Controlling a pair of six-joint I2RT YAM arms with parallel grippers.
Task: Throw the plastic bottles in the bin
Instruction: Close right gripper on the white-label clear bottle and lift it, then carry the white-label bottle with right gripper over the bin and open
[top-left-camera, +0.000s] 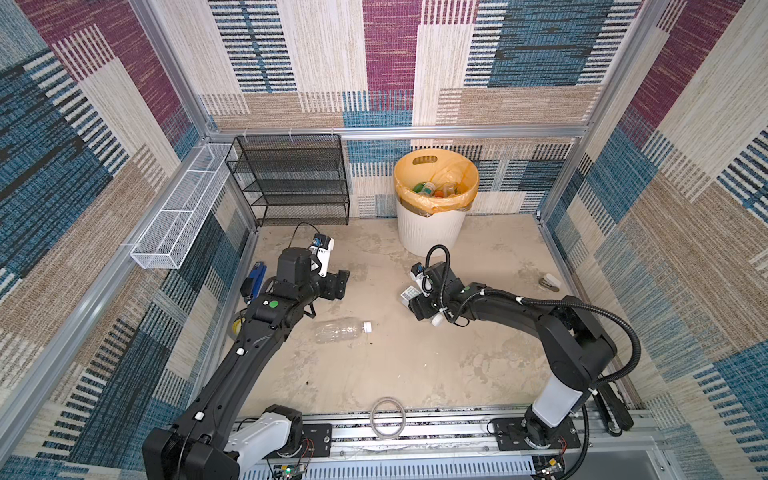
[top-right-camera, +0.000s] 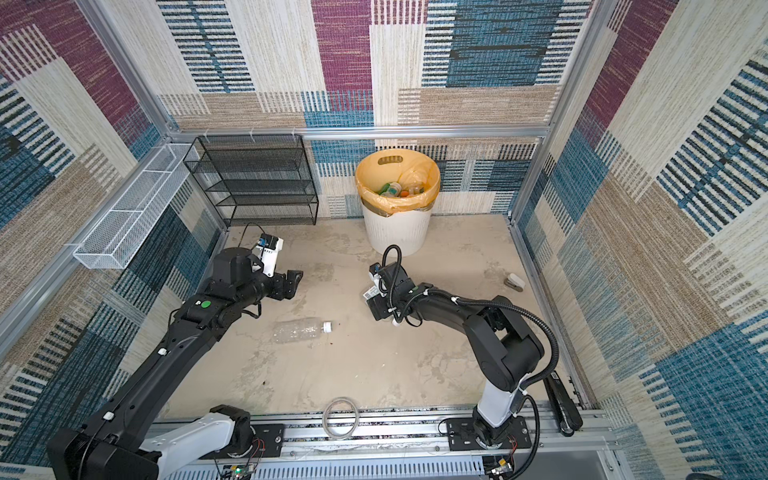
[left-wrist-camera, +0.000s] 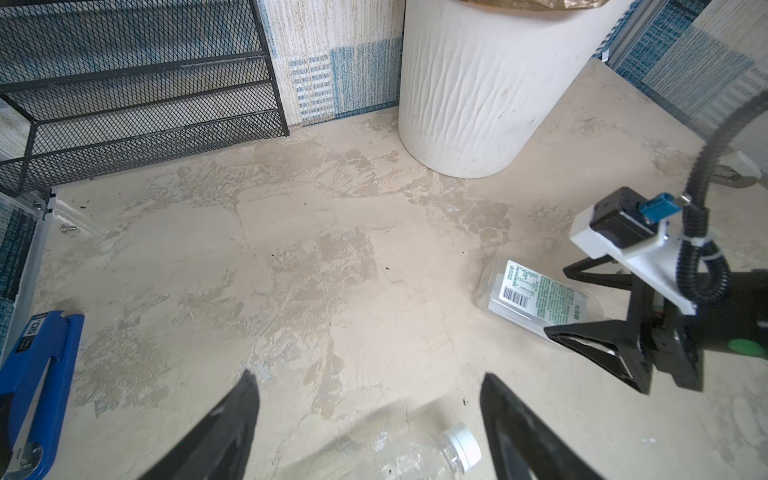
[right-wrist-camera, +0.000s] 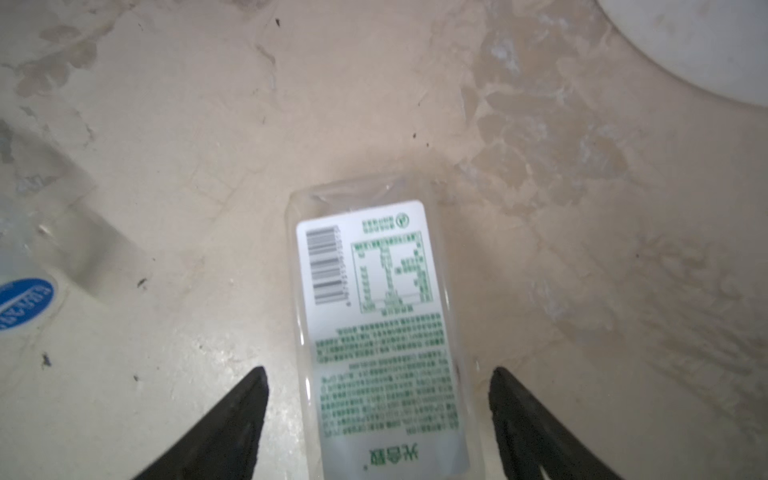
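Note:
The white ribbed bin (top-left-camera: 432, 232) (top-right-camera: 397, 230) with an orange-yellow liner stands at the back wall and holds several plastic bottles (top-left-camera: 434, 189). A clear bottle with a white cap (top-left-camera: 338, 329) (top-right-camera: 301, 329) lies on the floor in the middle. My left gripper (top-left-camera: 337, 282) (left-wrist-camera: 369, 382) hangs open just behind it, holding nothing. A flat clear bottle with a white, green-printed label (right-wrist-camera: 374, 316) (left-wrist-camera: 536, 297) lies in front of the bin. My right gripper (right-wrist-camera: 378, 378) (top-left-camera: 409, 301) straddles it, open, with a gap on each side.
A black mesh rack (top-left-camera: 291, 178) and a white wire basket (top-left-camera: 183, 208) line the back left. A blue stapler (top-left-camera: 255, 278) lies by the left wall. A clear ring (top-left-camera: 388, 417) sits at the front edge, and a small white-grey object (top-left-camera: 550, 282) by the right wall.

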